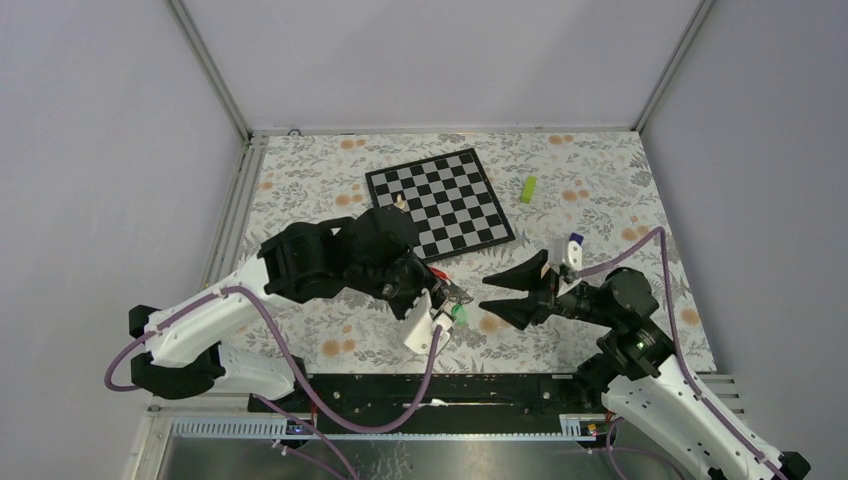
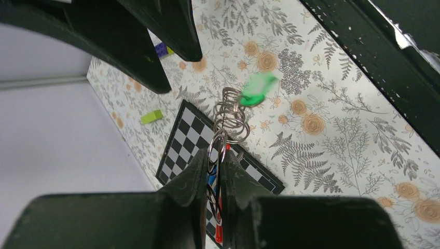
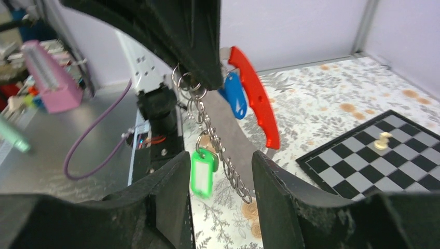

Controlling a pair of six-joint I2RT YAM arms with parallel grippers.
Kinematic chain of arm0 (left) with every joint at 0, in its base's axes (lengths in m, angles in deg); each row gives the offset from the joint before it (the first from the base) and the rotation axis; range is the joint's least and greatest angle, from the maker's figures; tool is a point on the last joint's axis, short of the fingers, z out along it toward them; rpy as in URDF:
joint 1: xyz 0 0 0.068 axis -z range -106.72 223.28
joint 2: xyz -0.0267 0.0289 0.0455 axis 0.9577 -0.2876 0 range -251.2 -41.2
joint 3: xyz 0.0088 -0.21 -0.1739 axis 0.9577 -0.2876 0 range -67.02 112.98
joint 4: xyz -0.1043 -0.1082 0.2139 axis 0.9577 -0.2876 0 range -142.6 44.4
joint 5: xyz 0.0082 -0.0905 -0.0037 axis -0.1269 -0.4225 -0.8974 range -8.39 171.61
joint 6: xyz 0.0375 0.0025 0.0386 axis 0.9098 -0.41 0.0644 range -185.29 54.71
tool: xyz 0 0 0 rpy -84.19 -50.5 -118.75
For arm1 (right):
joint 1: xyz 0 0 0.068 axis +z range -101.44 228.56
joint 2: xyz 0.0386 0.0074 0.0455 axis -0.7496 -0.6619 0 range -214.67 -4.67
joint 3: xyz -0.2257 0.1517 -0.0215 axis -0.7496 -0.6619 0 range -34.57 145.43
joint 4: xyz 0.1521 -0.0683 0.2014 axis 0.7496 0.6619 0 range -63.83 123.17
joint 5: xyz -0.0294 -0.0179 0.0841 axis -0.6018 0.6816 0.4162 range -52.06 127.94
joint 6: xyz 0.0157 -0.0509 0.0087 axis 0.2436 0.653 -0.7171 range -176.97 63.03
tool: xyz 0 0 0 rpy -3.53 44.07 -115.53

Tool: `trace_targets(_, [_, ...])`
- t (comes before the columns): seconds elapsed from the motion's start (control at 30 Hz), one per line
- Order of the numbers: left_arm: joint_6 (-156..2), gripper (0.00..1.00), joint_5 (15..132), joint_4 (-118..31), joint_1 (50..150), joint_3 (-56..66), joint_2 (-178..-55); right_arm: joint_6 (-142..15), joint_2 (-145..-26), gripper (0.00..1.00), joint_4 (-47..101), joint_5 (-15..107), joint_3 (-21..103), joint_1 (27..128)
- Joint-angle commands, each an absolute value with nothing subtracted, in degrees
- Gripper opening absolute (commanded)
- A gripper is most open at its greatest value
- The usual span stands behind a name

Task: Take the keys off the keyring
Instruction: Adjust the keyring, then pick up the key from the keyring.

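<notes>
Whole floral table (image 1: 600, 200) and whole chessboard (image 1: 440, 203) seen only from top camera. Right wrist view shows blue key (image 3: 234, 98) and red strap (image 3: 257, 96) plainly; left wrist view gives only slivers between fingers. Grey walls (image 1: 100, 150) around. Left gripper (image 2: 218, 155) clamped on keyring (image 2: 222, 136), held above table. Right gripper (image 3: 220, 166) half open, fingers short of hanging green key (image 3: 201, 174).

Floral table (image 1: 600, 180) carries chessboard (image 1: 440, 203); lime block (image 1: 528, 188) lies to its right

Left pincer (image 1: 452, 300) tight, right pincer (image 1: 483, 294) wide.
</notes>
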State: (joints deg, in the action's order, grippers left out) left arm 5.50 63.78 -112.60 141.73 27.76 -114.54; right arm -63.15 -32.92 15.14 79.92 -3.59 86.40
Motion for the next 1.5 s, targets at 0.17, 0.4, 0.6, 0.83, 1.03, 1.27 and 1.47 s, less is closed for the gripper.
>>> trace_targets(0.17, [-7.2,0.00,71.1,-101.4,142.1,28.8,-112.9,-69.0,-24.8,0.54,15.7,64.0,-3.3,86.3])
trace_targets(0.4, [-3.4,0.00,73.2,-93.1,142.4,22.9,-108.5,-72.8,-26.3,0.56,15.5,69.3,-2.1,86.3])
trace_targets(0.6, [-4.2,0.00,80.2,-79.3,142.5,16.4,-105.0,-74.9,-25.5,0.56,14.1,66.0,-2.8,86.3])
trace_targets(0.83, [-3.0,0.00,85.5,-68.4,142.5,12.2,-103.9,-68.9,-27.5,0.63,7.2,64.1,-3.5,86.3])
trace_targets(1.03, [-0.8,0.00,88.1,-60.1,142.5,10.4,-103.8,-64.6,-31.8,0.66,-1.3,64.3,-4.0,86.3])
trace_targets(1.27, [5.1,0.00,89.3,-50.1,142.6,7.0,-103.5,-57.6,-35.0,0.66,-5.5,59.2,-2.6,86.3])
trace_targets(1.47, [8.1,0.00,89.1,-39.6,142.6,3.3,-103.2,-53.2,-37.1,0.63,-8.2,56.4,-0.6,86.3])
